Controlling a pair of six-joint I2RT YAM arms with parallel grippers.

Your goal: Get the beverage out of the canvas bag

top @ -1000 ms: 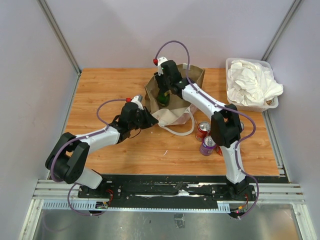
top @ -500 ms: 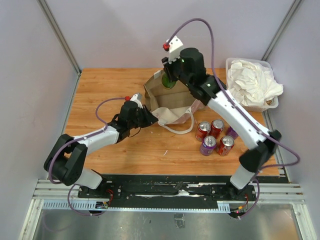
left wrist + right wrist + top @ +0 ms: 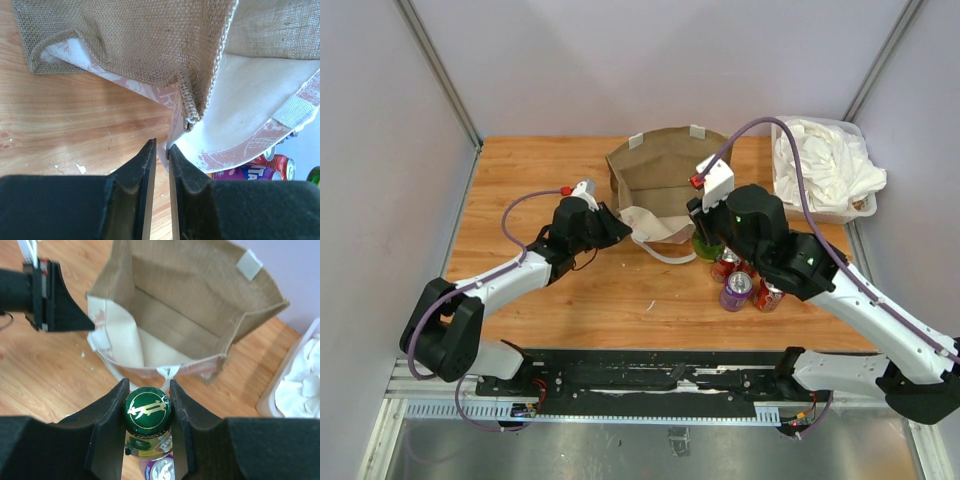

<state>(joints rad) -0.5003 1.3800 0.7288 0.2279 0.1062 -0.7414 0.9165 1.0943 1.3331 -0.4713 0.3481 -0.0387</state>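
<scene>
The canvas bag [image 3: 665,165] stands open at the back centre of the table, its inside bare [image 3: 190,300]. The beverage, a green bottle with a green and gold cap [image 3: 147,409], hangs outside the bag over its near right corner [image 3: 705,249], next to the cans. My right gripper [image 3: 147,384] is shut on the bottle's neck [image 3: 708,238]. My left gripper [image 3: 162,145] sits at the bag's near left corner [image 3: 623,232]. Its jaws stand a narrow gap apart, with the bag's printed edge [image 3: 175,107] just at the fingertips.
Several drink cans, purple [image 3: 737,290] and red [image 3: 770,293], cluster right of the bag's front, also seen in the left wrist view [image 3: 272,167]. A clear bin of white cloths [image 3: 820,165] stands at the back right. The bag's white handle [image 3: 665,255] loops onto the table.
My right arm has lifted the bottle up out of the bag and carried it to the near side beside the cans. The left gripper's jaws have parted slightly at the bag's corner.
</scene>
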